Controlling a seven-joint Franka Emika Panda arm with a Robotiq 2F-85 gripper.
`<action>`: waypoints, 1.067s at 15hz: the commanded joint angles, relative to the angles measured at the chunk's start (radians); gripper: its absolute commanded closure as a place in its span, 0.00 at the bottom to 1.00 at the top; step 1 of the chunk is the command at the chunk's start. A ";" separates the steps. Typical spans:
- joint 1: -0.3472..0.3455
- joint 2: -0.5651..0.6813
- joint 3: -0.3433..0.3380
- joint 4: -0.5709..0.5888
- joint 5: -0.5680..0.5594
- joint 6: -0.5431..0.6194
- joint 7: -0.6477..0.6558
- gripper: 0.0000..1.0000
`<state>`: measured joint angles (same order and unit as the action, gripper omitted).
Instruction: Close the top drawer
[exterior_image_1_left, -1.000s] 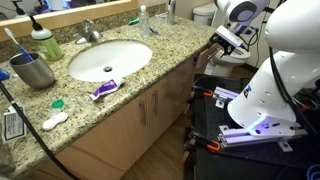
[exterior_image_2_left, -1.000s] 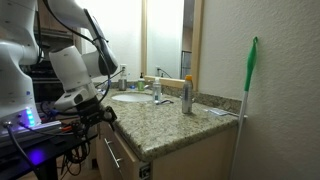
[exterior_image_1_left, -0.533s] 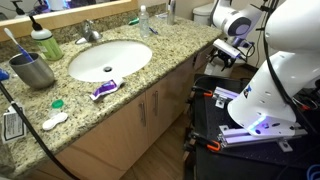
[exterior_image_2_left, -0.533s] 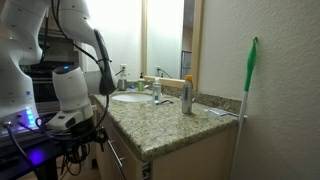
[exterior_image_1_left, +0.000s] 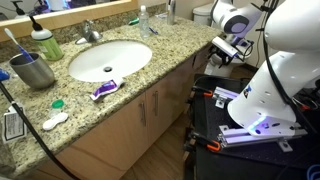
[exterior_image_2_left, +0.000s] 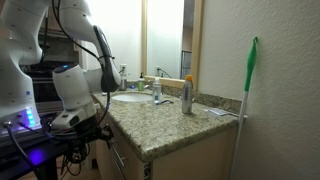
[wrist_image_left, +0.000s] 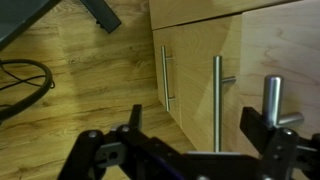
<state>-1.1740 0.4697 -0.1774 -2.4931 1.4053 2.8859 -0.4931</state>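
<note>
My gripper (exterior_image_1_left: 226, 50) hangs beside the far end of the granite vanity counter (exterior_image_1_left: 170, 45), just below its edge; it also shows low in front of the cabinet in an exterior view (exterior_image_2_left: 85, 122). In the wrist view its two fingers (wrist_image_left: 200, 130) are spread apart with nothing between them. They face a stack of tan drawers with slim metal bar handles (wrist_image_left: 216, 95). I can make out the shallow top drawer front in an exterior view, below the counter edge.
On the counter are a sink (exterior_image_1_left: 110, 60), faucet (exterior_image_1_left: 90, 33), green soap bottle (exterior_image_1_left: 45, 43), grey cup (exterior_image_1_left: 32, 70) and toothpaste tube (exterior_image_1_left: 103, 89). The robot's black base (exterior_image_1_left: 235, 120) stands close to the cabinet. A toilet (exterior_image_1_left: 203, 14) is behind. A green-handled brush (exterior_image_2_left: 250, 80) leans on the wall.
Over the last second the gripper moved down and away from the counter edge and turned toward the drawers. It has hardly moved in the last half second.
</note>
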 joint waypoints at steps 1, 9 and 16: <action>-0.036 -0.036 0.021 0.015 0.103 -0.044 -0.131 0.00; 0.162 -0.040 -0.168 -0.051 -0.276 -0.207 0.117 0.00; 0.571 -0.220 -0.737 -0.195 -0.902 -0.546 0.250 0.00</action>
<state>-0.7310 0.3654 -0.7250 -2.6482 0.6963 2.4609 -0.2859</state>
